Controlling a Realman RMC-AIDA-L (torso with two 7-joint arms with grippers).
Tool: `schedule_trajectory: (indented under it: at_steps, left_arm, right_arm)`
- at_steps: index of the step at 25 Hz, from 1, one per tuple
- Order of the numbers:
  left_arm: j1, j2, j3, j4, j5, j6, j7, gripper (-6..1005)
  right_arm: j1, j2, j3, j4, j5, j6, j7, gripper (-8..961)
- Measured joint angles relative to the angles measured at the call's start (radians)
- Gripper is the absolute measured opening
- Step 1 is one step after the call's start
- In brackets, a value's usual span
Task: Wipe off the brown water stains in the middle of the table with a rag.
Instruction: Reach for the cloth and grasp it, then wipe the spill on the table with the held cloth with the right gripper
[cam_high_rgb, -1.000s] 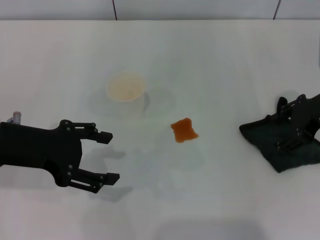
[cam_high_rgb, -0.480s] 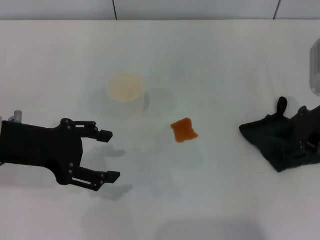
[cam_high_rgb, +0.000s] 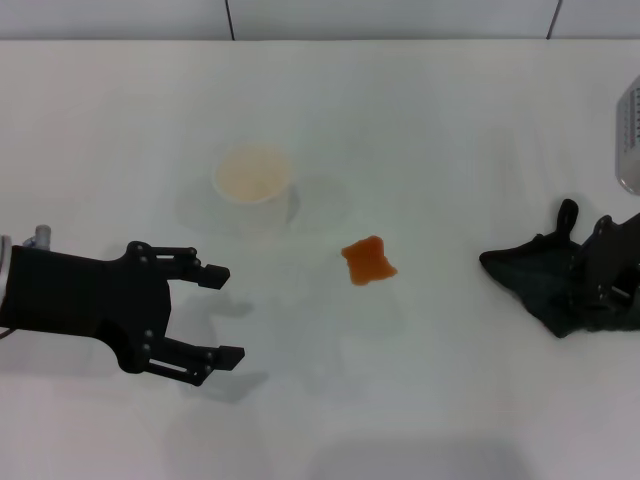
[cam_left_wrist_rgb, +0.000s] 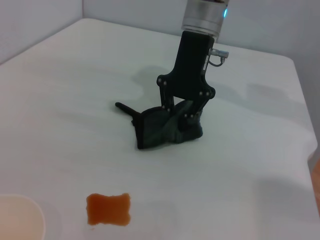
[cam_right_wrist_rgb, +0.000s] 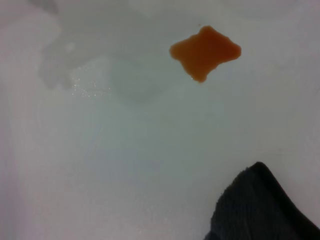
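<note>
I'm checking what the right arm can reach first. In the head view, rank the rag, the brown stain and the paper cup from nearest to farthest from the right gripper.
1. The rag: at the right gripper, which is down on it at the table's right side.
2. The brown stain: mid-table, to the rag's left.
3. The paper cup: farther left and toward the back.

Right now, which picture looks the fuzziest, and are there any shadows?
Right wrist view: fuzziest, the brown water stain and rag soft-edged. Head view: a faint shadow beneath the left gripper. Left wrist view: a soft shadow behind the right gripper.
</note>
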Motion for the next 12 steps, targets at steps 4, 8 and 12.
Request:
schedule_trajectory:
  at_steps: [4,8,12]
  left_arm:
    - [0.001,0.0,0.007,-0.001,0.0,-0.002,0.001,892]
    - [0.001,0.0,0.008,-0.001,-0.001,-0.003,0.001,892]
    - [0.001,0.0,0.008,-0.001,-0.001,-0.004,0.001,892]
  right_arm:
    - [0.002,0.001,0.001,-0.012,0.012,-0.01,-0.002,200]
    - [0.013,0.003,-0.005,-0.012,0.023,-0.021,-0.004,155]
    - [0.03,0.004,-0.015,-0.013,0.059,-0.023,-0.001,125]
